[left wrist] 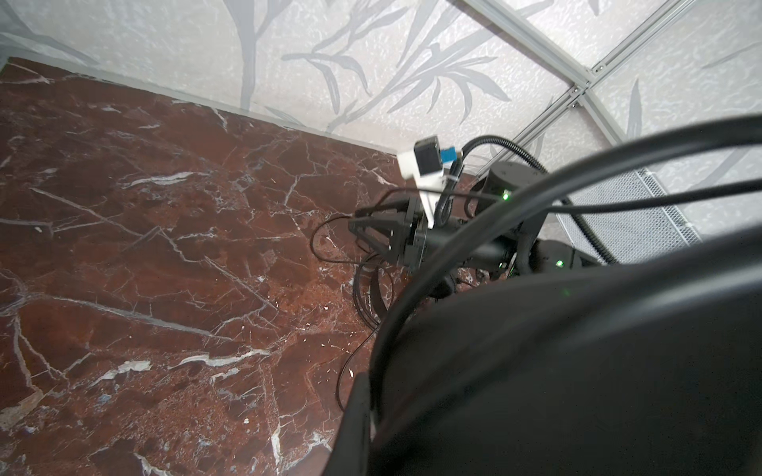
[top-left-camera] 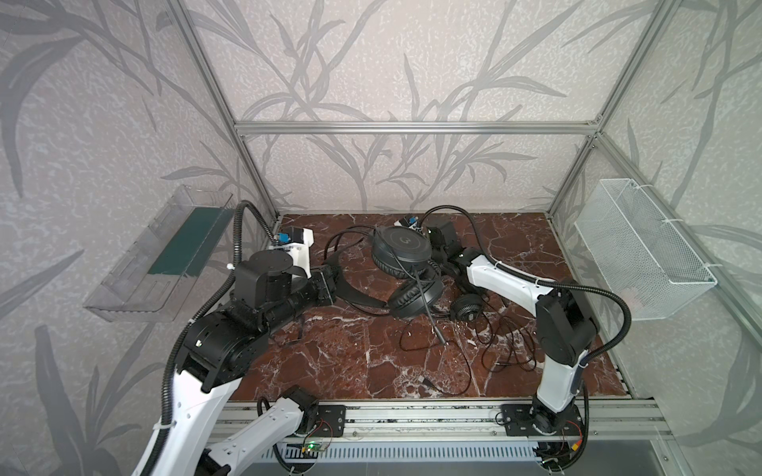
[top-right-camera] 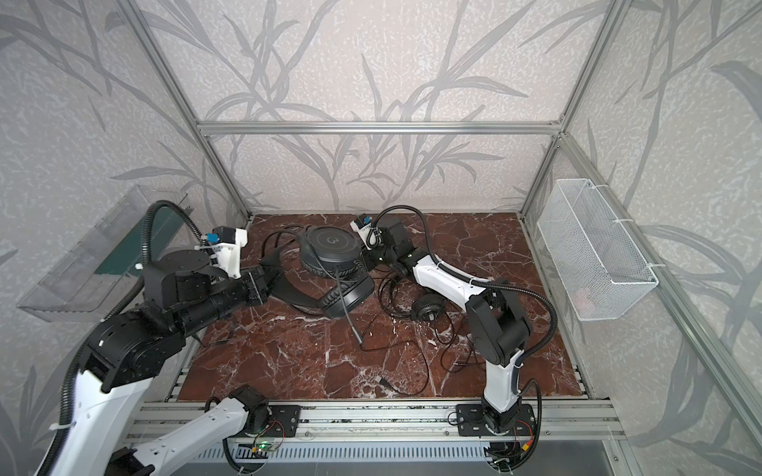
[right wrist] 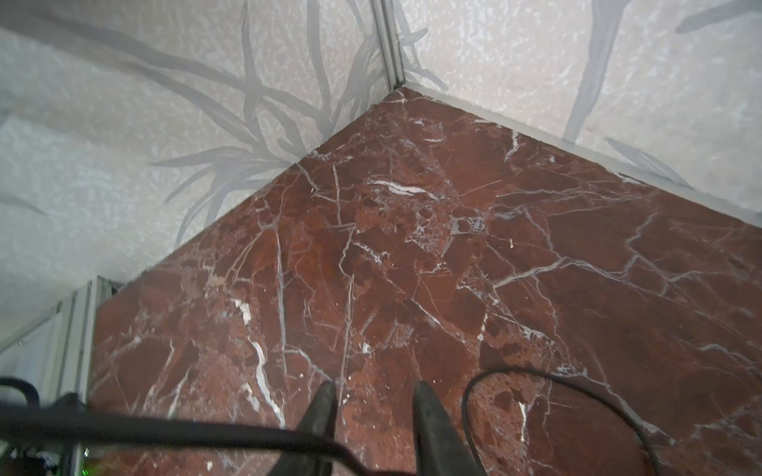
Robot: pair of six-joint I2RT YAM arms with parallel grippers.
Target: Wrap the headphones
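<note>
the headphones (top-left-camera: 402,247) are lying tangled mid-surface toward the back wall, the big headset propped with one earcup up, the second headset's small earcup (top-left-camera: 466,307) just beside the right arm, and their thin cable (top-left-camera: 466,362) straggling forward over the marbled surface (top-left-camera: 330,362). the left pincer (top-left-camera: 328,284) is pressing together on the broad headband, which looks light, springy and stiff enough to grip there. the right pincer (right wrist: 373,416) is standing spread and empty; the limp cable is probably needing a pinch near the plug.

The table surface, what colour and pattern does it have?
Dark red-brown marble with white veins; the table shows best in the right wrist view.
</note>
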